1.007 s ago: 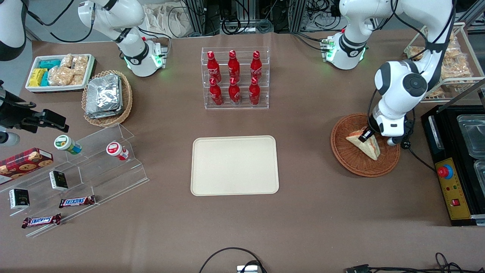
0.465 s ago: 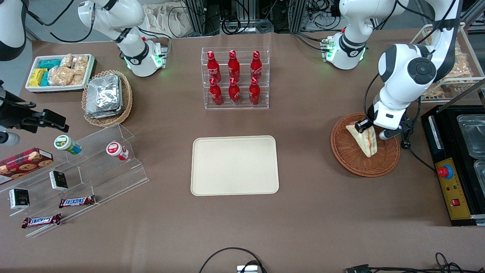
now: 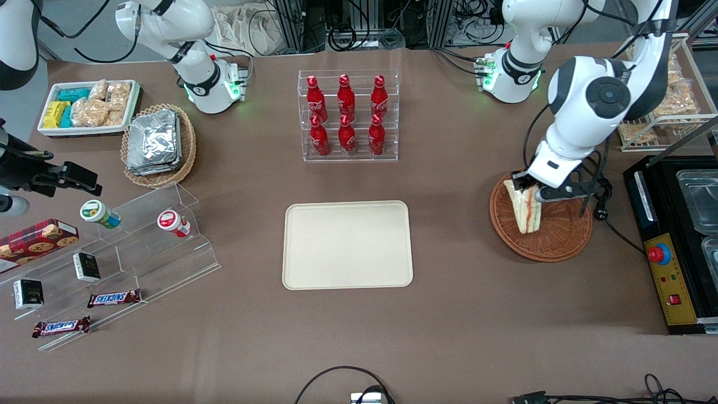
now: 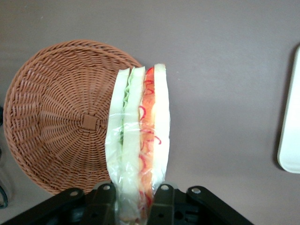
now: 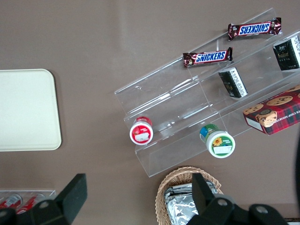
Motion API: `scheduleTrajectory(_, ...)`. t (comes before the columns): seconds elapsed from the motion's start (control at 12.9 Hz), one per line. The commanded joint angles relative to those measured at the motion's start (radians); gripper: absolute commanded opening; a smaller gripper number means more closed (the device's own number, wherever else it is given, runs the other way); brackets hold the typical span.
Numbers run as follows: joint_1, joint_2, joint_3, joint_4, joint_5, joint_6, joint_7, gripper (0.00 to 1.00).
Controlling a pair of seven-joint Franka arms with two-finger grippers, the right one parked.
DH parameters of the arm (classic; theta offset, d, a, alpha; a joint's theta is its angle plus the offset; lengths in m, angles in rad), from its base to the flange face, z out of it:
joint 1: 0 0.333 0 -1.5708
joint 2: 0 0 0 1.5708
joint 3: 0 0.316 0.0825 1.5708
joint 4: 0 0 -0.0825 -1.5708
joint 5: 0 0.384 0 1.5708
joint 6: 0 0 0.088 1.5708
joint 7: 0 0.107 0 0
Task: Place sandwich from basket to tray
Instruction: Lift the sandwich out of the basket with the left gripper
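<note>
On your brown tabletop [image 3: 477, 314], starting at the parked arm's end in the front view, a white bin of snack packs [image 3: 88, 108] sits beside a tan wicker basket of foil packs [image 3: 159, 145]. Nearer the front camera than these stands a clear stepped acrylic display [image 3: 120, 264] holding a cookie box [image 3: 35, 240], two lidded cups [image 3: 101, 214], two small dark boxes [image 3: 86, 267] and two Snickers bars [image 3: 114, 298]. Toward the middle, a clear rack holds six red Coca-Cola bottles [image 3: 347, 116], and nearer the camera than the rack lies the cream tray [image 3: 348, 245], flat and bare. Toward the working arm's end you find the round reddish-brown basket [image 3: 555, 241], with your claw [image 3: 524, 186] above the part of its rim that faces the tray. The claw is clamped on the sandwich [image 3: 526, 207]: in the left wrist view its two black fingers [image 4: 161, 201] press on both faces of the wrapped wedge [image 4: 139, 140] at one end, with the white bread, green layer and orange-red layer seen edge-on. The sandwich hangs from the claw over the basket, its free end pointing toward the front camera. From the wrist camera, the basket [image 4: 56, 112] looks bare inside, and one corner of the tray [image 4: 291, 140] shows well apart from the sandwich. Past the basket, at the table's edge, are a wire rack of bagged snacks [image 3: 667, 101] and a black appliance with a red button [image 3: 673, 247].
</note>
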Motion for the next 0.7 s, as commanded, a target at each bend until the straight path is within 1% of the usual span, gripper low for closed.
scheduleTrajectory(0.0,0.0,0.018,-0.049,0.049,0.03,-0.031,0.007,0.22)
scheduleTrajectory(0.15,0.0,0.044,-0.086,0.087,0.03,-0.04,-0.02,0.22)
scheduleTrajectory(0.31,0.0,0.087,-0.133,0.153,0.042,-0.069,-0.1,0.22)
scheduleTrajectory(0.46,-0.002,0.148,-0.179,0.231,0.071,-0.104,-0.173,0.22)
scheduleTrajectory(0.62,-0.002,0.234,-0.239,0.331,0.127,-0.15,-0.276,0.22)
